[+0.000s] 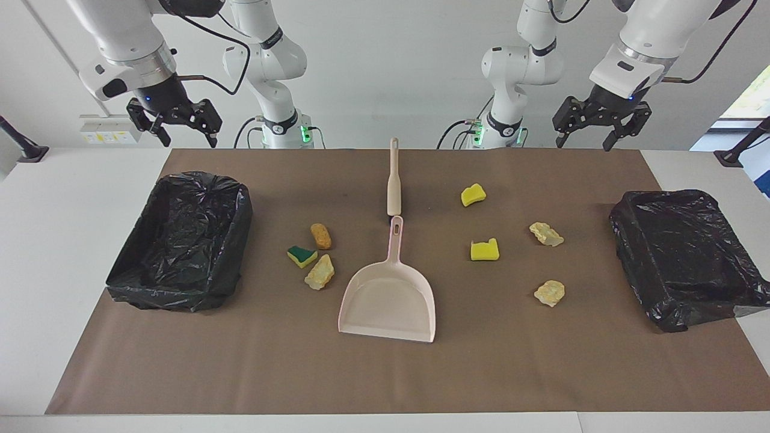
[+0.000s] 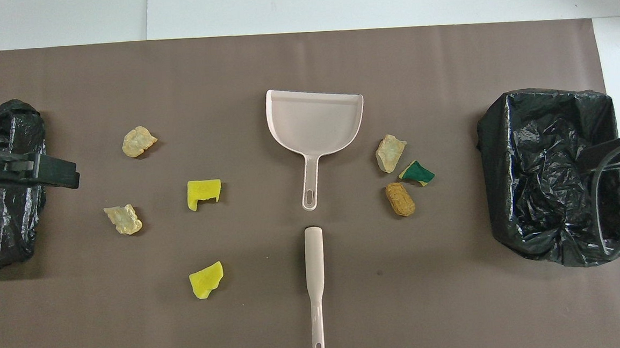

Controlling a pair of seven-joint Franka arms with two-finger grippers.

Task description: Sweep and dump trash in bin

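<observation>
Both claws hang open and empty: the left claw (image 1: pixel 595 137) over one black-lined bin (image 1: pixel 686 258), the right claw (image 1: pixel 174 129) over the other bin (image 1: pixel 180 240). The trash (image 1: pixel 485 250) lies scattered on the desk (image 1: pixel 120 373) around the pink dustpan (image 1: pixel 388 300).

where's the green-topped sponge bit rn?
Green-topped sponge bit lies on the brown mat between dustpan and the right arm's end bin, beside the orange-brown piece.
</observation>
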